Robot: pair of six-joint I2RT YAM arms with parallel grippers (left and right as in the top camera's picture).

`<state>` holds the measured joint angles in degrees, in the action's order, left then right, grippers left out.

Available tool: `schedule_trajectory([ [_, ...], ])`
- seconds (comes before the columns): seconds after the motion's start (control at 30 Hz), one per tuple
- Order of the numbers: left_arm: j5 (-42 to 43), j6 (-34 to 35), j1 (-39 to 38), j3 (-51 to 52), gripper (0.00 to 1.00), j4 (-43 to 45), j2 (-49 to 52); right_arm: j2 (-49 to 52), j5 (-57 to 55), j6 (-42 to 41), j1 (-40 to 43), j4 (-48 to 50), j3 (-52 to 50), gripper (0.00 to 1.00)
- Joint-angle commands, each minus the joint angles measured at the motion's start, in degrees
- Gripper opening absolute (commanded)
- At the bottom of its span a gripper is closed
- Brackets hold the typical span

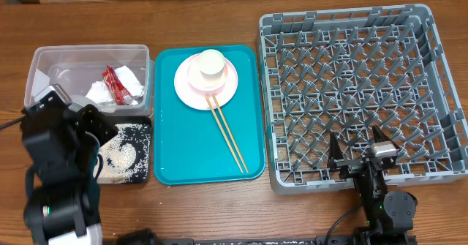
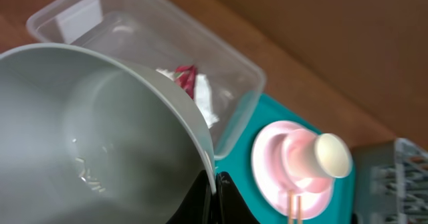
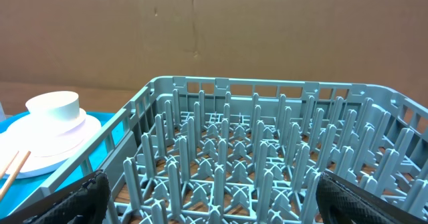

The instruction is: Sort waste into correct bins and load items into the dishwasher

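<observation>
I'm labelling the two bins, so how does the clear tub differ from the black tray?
The clear tub is see-through with tall walls; the black tray is opaque and shallow. The tub holds a red wrapper and a white napkin; the tray holds loose whitish grains. Both are rectangular, similar in footprint, and sit left of the teal tray.

Pale bowl [image 2: 100,117] tilted in my left gripper [image 2: 215,196] (few grains inside), red wrapper [image 1: 117,85], napkin [image 1: 99,92] in clear tub [image 1: 36,62], rice [image 1: 117,156] in black tray [image 1: 143,135], cup [image 1: 210,63] upright on plate [image 1: 191,91]
</observation>
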<state>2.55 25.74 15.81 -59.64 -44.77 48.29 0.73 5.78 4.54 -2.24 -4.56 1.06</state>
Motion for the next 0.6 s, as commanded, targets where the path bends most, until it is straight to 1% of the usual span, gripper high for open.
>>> schedule_trajectory([
  [0.0, 6.10, -2.54, 0.31, -1.22, 0.04, 0.52, -3.82, -0.57, 0.33, 0.20, 0.24, 0.31, -0.61, 1.00],
  [0.1, 12.26, -4.22, 0.31, -1.22, 0.05, 0.46, -5.73, -0.57, 0.33, 0.20, 0.24, 0.31, -0.61, 1.00],
  [0.2, 19.34, -6.62, 0.31, -1.22, 0.04, 0.42, -5.99, -0.57, 0.33, 0.20, 0.24, 0.31, -0.61, 1.00],
  [0.27, 22.60, -7.80, 0.31, -1.22, 0.04, 0.22, -5.97, -0.57, 0.33, 0.20, 0.24, 0.31, -0.61, 1.00],
  [0.4, 21.73, -8.61, 0.35, -1.22, 0.04, -0.02, -5.95, -0.57, 0.33, 0.20, 0.24, 0.31, -0.61, 1.00],
  [0.57, 16.68, -7.63, 0.35, -1.22, 0.04, -0.04, -5.75, -0.57, 0.33, 0.20, 0.24, 0.31, -0.61, 1.00],
])
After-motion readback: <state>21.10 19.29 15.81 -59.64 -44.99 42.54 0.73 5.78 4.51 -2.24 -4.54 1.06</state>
